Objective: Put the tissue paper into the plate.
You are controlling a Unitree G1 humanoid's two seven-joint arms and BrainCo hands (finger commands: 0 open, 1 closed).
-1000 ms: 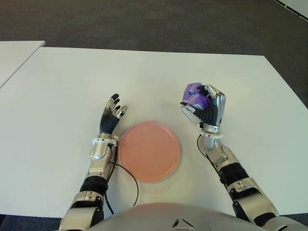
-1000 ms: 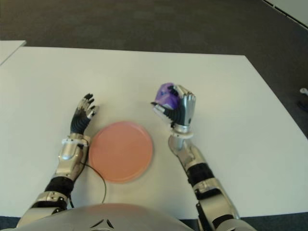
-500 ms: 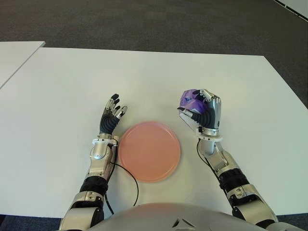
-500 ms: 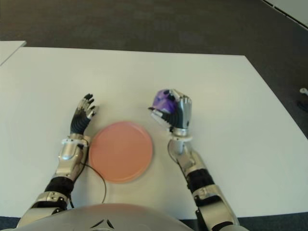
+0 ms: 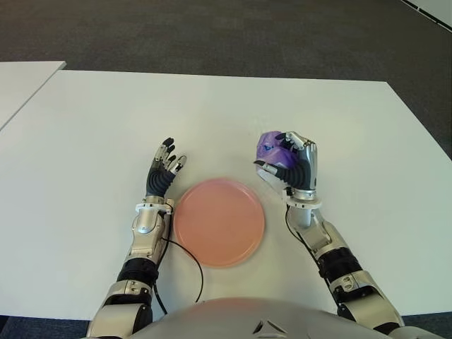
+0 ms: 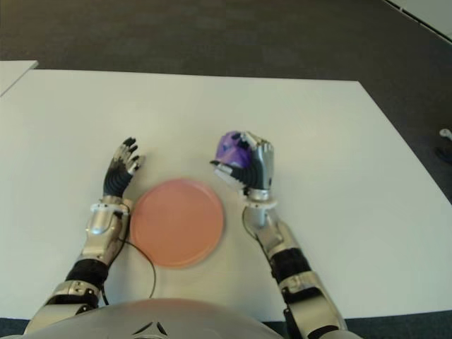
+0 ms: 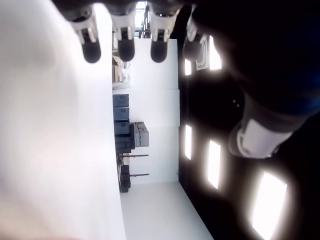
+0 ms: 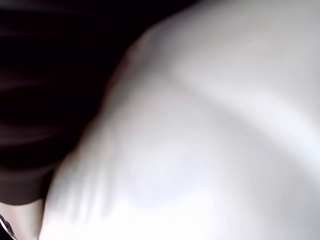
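My right hand [image 5: 288, 164] is raised above the white table [image 5: 85, 127], just right of the pink plate [image 5: 219, 220]. Its fingers are curled around a purple tissue paper pack [image 5: 271, 145], which sticks out at the left of the fist. The same pack [image 6: 231, 146] shows in the right eye view, held near the plate's [image 6: 176, 221] upper right rim. My left hand [image 5: 164, 171] shows at the plate's left edge with fingers spread and holding nothing. The right wrist view shows only a pale surface up close.
A thin black cable [image 5: 187, 260] runs from my left wrist along the plate's near left side. A second white table [image 5: 21, 78] stands at the far left. Dark carpet [image 5: 226, 35] lies beyond the table's far edge.
My right hand has carried the purple tissue pack leftward and slightly down, closer to the plate's right rim. The left hand has stayed put.
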